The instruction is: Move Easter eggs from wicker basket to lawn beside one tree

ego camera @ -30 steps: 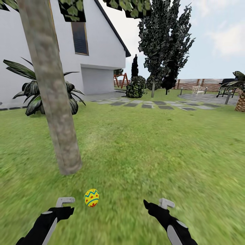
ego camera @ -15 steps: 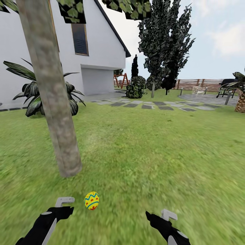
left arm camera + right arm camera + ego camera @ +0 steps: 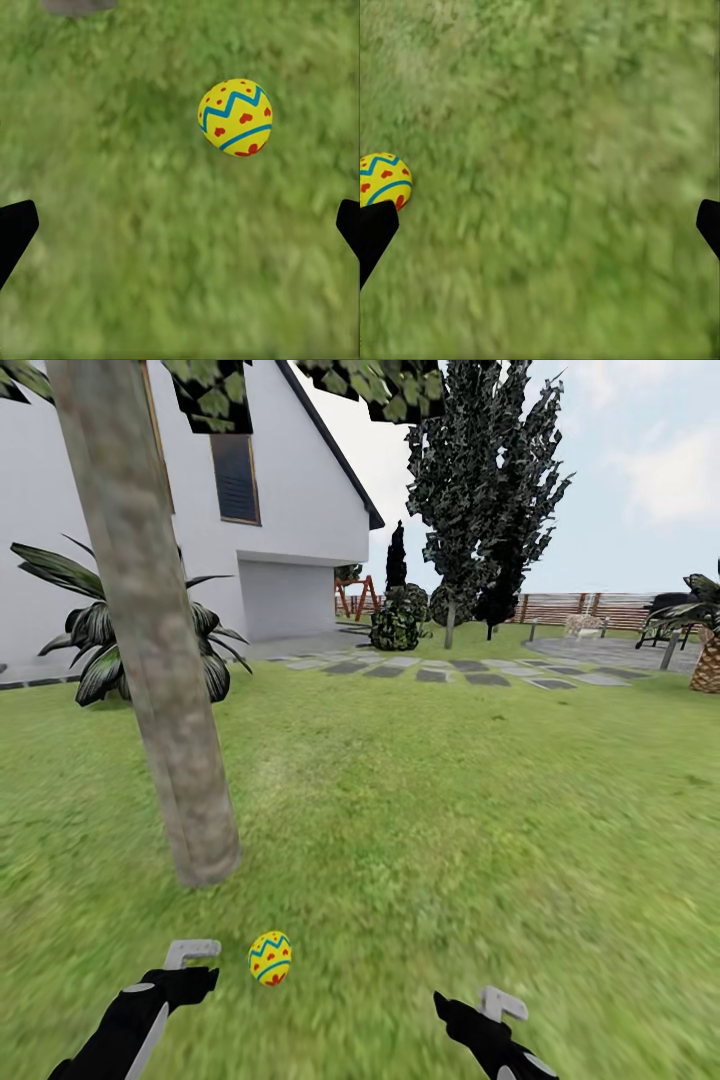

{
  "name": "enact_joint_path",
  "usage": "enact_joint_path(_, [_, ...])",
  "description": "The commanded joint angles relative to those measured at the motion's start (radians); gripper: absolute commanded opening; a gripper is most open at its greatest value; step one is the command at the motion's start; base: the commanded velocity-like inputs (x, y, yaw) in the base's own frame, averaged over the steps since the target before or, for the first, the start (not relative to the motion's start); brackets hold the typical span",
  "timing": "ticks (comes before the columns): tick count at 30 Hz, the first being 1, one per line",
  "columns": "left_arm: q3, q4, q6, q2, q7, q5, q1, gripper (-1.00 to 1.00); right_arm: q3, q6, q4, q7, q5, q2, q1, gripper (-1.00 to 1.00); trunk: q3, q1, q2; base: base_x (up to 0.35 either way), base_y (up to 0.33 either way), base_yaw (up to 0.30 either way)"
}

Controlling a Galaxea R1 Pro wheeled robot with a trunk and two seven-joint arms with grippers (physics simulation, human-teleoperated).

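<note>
- The tree (image 3: 160,660) stands at the left of the head view, its thick mottled trunk meeting the lawn (image 3: 450,810) a little ahead of the robot; a broad-leaved plant (image 3: 95,640) and the white house (image 3: 290,510) lie behind it.
- The left gripper (image 3: 195,960) hangs low over the grass just beside the egg, on its left. In the left wrist view the two dark fingertips (image 3: 15,232) sit at opposite edges of the picture, so the jaws are spread wide, with only grass between them and nothing held.
- One Easter egg (image 3: 270,957) lies on the lawn near the foot of the trunk, apart from both grippers. Its spot by the tree fits the task's goal, so it reads as an egg already delivered rather than one awaiting pickup.
- The right gripper (image 3: 480,1010) sits lower and well to the right of the egg. Its wrist view shows the fingertips just as far apart, bare grass between them and the egg (image 3: 382,180) off to one side, so it too is wide open and empty.
- Far right and distant: paving stones (image 3: 450,670), a slatted fence (image 3: 580,608) and dark cone-shaped trees (image 3: 480,490). A pale object by the fence may be the basket, but it is too small to tell.
- Two eggs are probably still to be fetched.
</note>
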Motion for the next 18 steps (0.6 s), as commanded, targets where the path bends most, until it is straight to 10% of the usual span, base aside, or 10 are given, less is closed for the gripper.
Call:
enact_joint_path(1, [0.001,-0.001,0.005,0.0,-0.002,-0.002,0.0,1.0,0.001,0.003,-0.001,-0.004,-0.006,-0.001,0.0,1.0,0.002,-0.004,0.007,0.0,0.0,0.0])
enact_joint_path(18, [0.0,0.002,0.005,0.001,0.009,-0.004,0.0,1.0,-0.002,-0.001,0.042,-0.004,-0.008,-0.012,0.0,1.0,0.056,-0.069,0.126,0.0,0.0,0.119])
